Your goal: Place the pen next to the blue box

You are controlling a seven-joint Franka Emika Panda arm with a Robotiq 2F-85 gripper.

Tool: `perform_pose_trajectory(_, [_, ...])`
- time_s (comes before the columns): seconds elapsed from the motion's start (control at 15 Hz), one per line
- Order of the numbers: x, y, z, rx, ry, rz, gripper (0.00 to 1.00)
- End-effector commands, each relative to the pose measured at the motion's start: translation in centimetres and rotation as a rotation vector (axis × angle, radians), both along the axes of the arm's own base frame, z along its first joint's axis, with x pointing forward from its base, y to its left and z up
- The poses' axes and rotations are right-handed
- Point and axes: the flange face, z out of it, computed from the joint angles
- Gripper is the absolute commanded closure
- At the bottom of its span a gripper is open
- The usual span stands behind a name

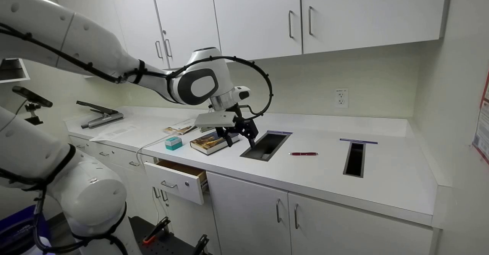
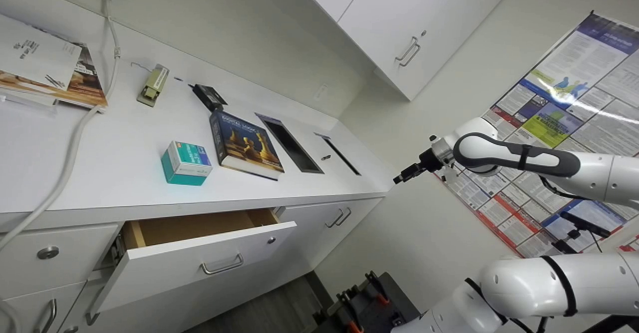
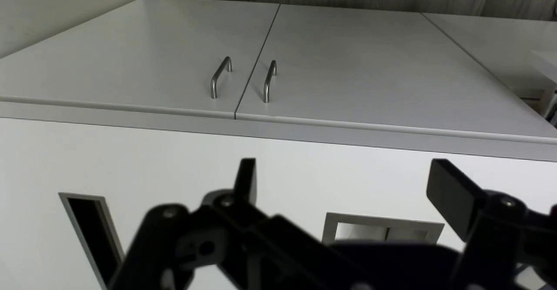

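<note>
The pen (image 1: 303, 154) is a thin dark red stick lying flat on the white counter between two cutouts. A small object between the cutouts (image 2: 326, 158) may be the pen seen end-on. The blue box (image 1: 173, 143) is a small teal box with a white label on the counter, left of a book; it also shows in an exterior view (image 2: 185, 174). My gripper (image 1: 241, 144) is open and empty, held in the air apart from both; it also shows in an exterior view (image 2: 398, 178). In the wrist view the fingers (image 3: 341, 168) are wide apart; pen and box are out of view there.
A thick book (image 2: 248, 143) lies beside the blue box. A wide cutout (image 1: 266, 146) and a narrow cutout (image 1: 355, 159) open in the counter. A drawer (image 2: 199, 258) stands open below the front edge. A white cable (image 2: 75, 148) and a stapler (image 1: 101, 117) lie farther along.
</note>
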Motion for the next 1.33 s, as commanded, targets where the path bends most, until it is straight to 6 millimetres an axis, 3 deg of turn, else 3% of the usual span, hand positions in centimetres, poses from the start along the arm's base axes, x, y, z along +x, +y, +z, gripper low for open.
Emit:
perform_pose_trajectory(0.0, [0.0,0.0,0.1,0.000,0.001,0.000,0.00])
perform_pose_trajectory(0.33, [0.0,0.0,0.1,0.000,0.001,0.000,0.00])
perform_pose_trajectory(0.53, [3.0,-0.7,1.1,0.013,-0.031,-0.183,0.00])
perform_pose_trajectory(0.8, [8.6,-1.6,2.4,0.051,-0.012,-0.388,0.00])
perform_pose_trajectory(1.0, [12.8,-3.6,1.8,0.109,-0.042,-0.536,0.00])
perform_pose_trajectory(1.13, [15.0,-5.9,0.4,0.137,-0.089,-0.637,0.00])
perform_pose_trajectory(1.2, [12.3,-3.7,1.5,0.118,-0.069,-0.549,0.00])
perform_pose_trajectory(1.27, [13.1,-4.2,0.8,0.115,-0.062,-0.558,0.00])
